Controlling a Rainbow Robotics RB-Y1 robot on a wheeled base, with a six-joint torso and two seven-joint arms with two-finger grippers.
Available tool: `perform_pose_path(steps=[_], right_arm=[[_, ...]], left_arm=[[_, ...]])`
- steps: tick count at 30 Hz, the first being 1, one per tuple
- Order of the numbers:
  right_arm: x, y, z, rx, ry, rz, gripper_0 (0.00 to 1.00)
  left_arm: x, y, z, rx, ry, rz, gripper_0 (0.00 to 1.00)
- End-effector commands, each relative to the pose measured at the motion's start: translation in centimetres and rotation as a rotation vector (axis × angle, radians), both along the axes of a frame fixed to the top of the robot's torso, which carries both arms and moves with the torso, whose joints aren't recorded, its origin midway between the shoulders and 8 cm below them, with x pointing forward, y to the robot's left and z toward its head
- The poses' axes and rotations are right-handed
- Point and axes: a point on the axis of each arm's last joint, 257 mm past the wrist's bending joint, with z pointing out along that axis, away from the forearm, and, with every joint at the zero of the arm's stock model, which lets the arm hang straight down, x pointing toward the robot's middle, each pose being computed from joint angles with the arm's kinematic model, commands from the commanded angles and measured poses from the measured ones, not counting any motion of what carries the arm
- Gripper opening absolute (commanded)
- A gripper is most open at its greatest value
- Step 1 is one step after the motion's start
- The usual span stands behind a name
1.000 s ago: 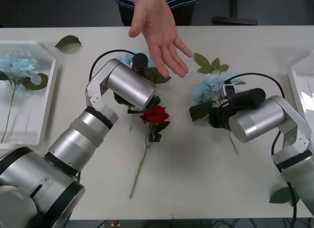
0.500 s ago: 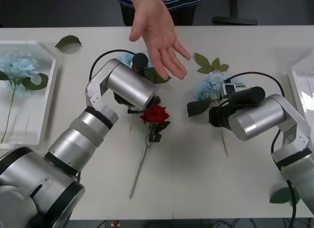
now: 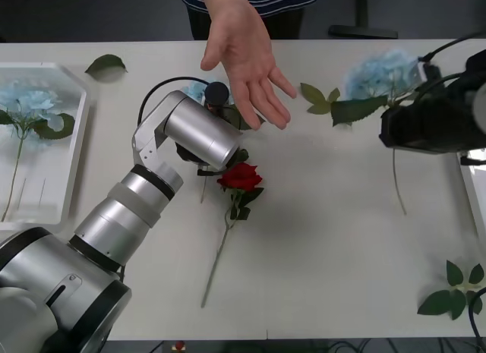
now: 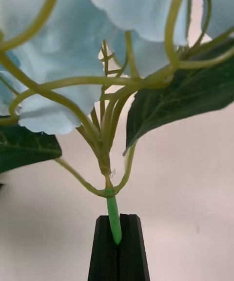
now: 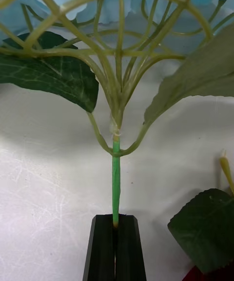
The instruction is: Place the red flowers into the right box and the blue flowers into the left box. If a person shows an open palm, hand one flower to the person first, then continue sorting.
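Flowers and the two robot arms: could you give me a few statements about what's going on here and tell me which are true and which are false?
1. The right gripper holds a blue flower by its stem. True.
2. The red rose is lifted off the table. False: it lies on the table.
3. A person's hand is held out, palm open, above the table. True.
4. The left box has nothing in it. False: a blue flower lies in it.
5. The left gripper is shut on a blue flower's stem. True.
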Motion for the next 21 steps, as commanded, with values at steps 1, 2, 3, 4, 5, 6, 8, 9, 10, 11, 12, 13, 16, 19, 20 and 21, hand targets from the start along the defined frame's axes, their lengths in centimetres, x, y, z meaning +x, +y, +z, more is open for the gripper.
perform_pose_path(steps=[1,2,3,4,5,6,8,9,10,11,12,13,16,19,20,21], right_arm=[[-1.3,0.1,7.3,-0.017,-0.116,0.067,0.0],[-1.9,0.2,8.6,-0.011,-0.137,0.087,0.0],[-2.1,0.3,9.3,-0.007,-0.151,0.096,0.0],[-2.5,0.4,10.4,0.003,-0.173,0.113,0.0],[-2.7,0.6,11.6,0.013,-0.203,0.127,0.0],[-2.7,0.9,12.2,0.023,-0.222,0.137,0.0],[-2.0,2.1,14.9,0.07,-0.323,0.162,0.0],[-1.6,2.4,15.7,0.083,-0.356,0.165,0.0],[-0.8,3.0,17.2,0.112,-0.422,0.17,0.0],[-0.1,3.5,18.7,0.132,-0.487,0.17,0.0],[0.3,3.8,19.4,0.14,-0.517,0.17,0.0],[1.0,4.4,20.8,0.153,-0.584,0.173,0.0],[3.1,6.2,24.1,0.185,-0.752,0.184,0.0],[5.2,7.4,25.9,0.181,-0.853,0.187,0.0],[6.1,7.8,26.3,0.176,-0.871,0.183,0.0],[7.0,8.0,26.8,0.178,-0.883,0.168,0.0]], left_arm=[[1.5,-1.1,3.1,-0.02,-0.045,-0.007,0.0],[1.4,-1.2,3.1,-0.021,-0.045,-0.008,0.0],[1.5,-1.2,3.2,-0.02,-0.048,-0.008,0.0],[1.5,-1.3,3.2,-0.021,-0.048,-0.009,0.0],[1.5,-1.1,3.1,-0.02,-0.045,-0.007,0.0],[1.5,-1.2,3.2,-0.019,-0.047,-0.009,0.0],[1.5,-1.2,3.2,-0.024,-0.046,-0.008,0.0],[1.5,-1.1,3.1,-0.022,-0.045,-0.007,0.0],[1.5,-1.2,3.2,-0.023,-0.046,-0.008,0.0],[1.5,-1.3,3.2,-0.024,-0.047,-0.009,0.0],[1.5,-1.3,3.2,-0.024,-0.047,-0.009,0.0],[1.5,-1.1,3.2,-0.022,-0.046,-0.007,0.0],[1.5,-1.1,3.3,-0.02,-0.048,-0.009,0.0],[1.5,-1.1,3.2,-0.022,-0.046,-0.007,0.0],[1.5,-1.2,3.2,-0.023,-0.046,-0.008,0.0],[1.5,-1.1,3.2,-0.023,-0.046,-0.006,0.0]])
